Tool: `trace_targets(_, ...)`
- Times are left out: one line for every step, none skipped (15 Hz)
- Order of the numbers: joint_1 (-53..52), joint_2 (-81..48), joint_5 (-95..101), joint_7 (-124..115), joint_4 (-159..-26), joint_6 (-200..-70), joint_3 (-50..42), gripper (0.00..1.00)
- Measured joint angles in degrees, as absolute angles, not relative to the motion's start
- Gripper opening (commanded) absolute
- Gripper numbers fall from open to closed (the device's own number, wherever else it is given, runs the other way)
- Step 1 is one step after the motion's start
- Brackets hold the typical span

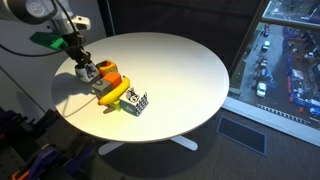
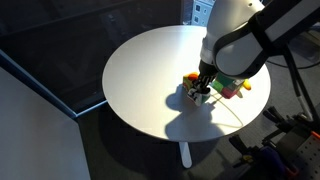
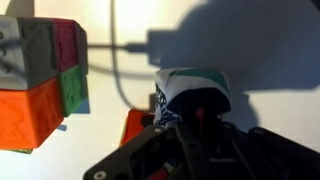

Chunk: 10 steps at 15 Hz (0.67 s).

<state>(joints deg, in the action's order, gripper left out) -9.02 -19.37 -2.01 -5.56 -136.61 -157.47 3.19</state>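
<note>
My gripper (image 1: 88,72) hangs close over the coloured blocks (image 1: 108,84); it is gripping something; a sideways slip may topple them.

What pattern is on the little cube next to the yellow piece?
The cube has black-and-white blocky markings, clearest in an exterior view.
</note>
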Motion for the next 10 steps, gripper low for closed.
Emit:
trace_targets(-9.02,-19.38,-2.01,-5.56,-136.61,-157.47,3.19,0.06)
trace_targets(-9.02,-19.4,-2.01,-5.55,-136.61,-157.47,3.19,0.06)
trace_targets(-9.02,-19.47,-2.01,-5.56,-136.61,-157.47,3.21,0.06)
trace_targets(-9.02,-19.59,-2.01,-5.55,-136.61,-157.47,3.28,0.06)
trace_targets(-9.02,-19.73,-2.01,-5.55,-136.61,-157.47,3.41,0.06)
trace_targets(-9.04,-19.84,-2.01,-5.55,-136.61,-157.47,3.61,0.06)
trace_targets(-9.07,-19.93,-2.01,-5.55,-136.61,-157.47,3.84,0.06)
trace_targets(-9.1,-20.0,-2.01,-5.55,-136.61,-157.47,4.1,0.06)
trace_targets(-9.15,-20.04,-2.01,-5.55,-136.61,-157.47,4.35,0.06)
trace_targets(-9.24,-20.06,-2.01,-5.55,-136.61,-157.47,4.57,0.06)
